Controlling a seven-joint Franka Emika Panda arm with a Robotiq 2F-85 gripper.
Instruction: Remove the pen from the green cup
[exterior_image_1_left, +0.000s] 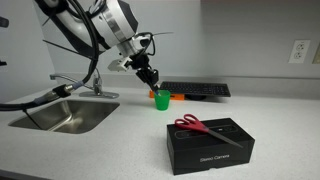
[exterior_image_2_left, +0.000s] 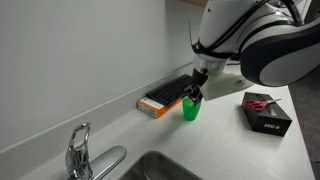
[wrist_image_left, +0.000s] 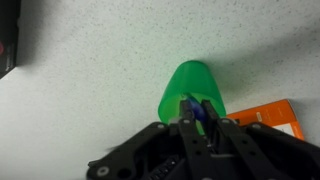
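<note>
**Desk editor:** Where is the pen?

**Photographer:** The pen (wrist_image_left: 202, 113), a thin blue-purple stick, stands in the green cup (wrist_image_left: 190, 82) with its upper end out past the rim. The wrist view shows it best. In both exterior views it is small and hard to make out.

**Desk editor:** And the hand?

**Photographer:** The robot's hand (wrist_image_left: 199, 108) is clenched on that upper end. Its dark fingers (wrist_image_left: 187, 118) sit on either side of the pen and press against it. In an exterior view the hand (exterior_image_1_left: 155, 87) hangs tilted from the arm directly over the green cup (exterior_image_1_left: 161, 99), with its tips at the rim.

**Desk editor:** What surrounds the cup?

**Photographer:** It sits upright on the pale speckled desk (exterior_image_1_left: 120, 140). Just to its right lies a small orange object (exterior_image_1_left: 178, 97), and a black keyboard (exterior_image_1_left: 196, 90) runs along the far wall behind that. A steel sink (exterior_image_1_left: 62, 115) with its faucet (exterior_image_1_left: 92, 80) is on the left. At the near right stands a black box (exterior_image_1_left: 210, 145), well apart from the cup, with red-handled scissors (exterior_image_1_left: 200, 126) lying on top.

**Desk editor:** And from the opposite angle?

**Photographer:** In that exterior view the hand (exterior_image_2_left: 193, 97) again meets the top of the green cup (exterior_image_2_left: 190, 111). The keyboard (exterior_image_2_left: 170, 95) lies just beyond it, by the wall.
</note>
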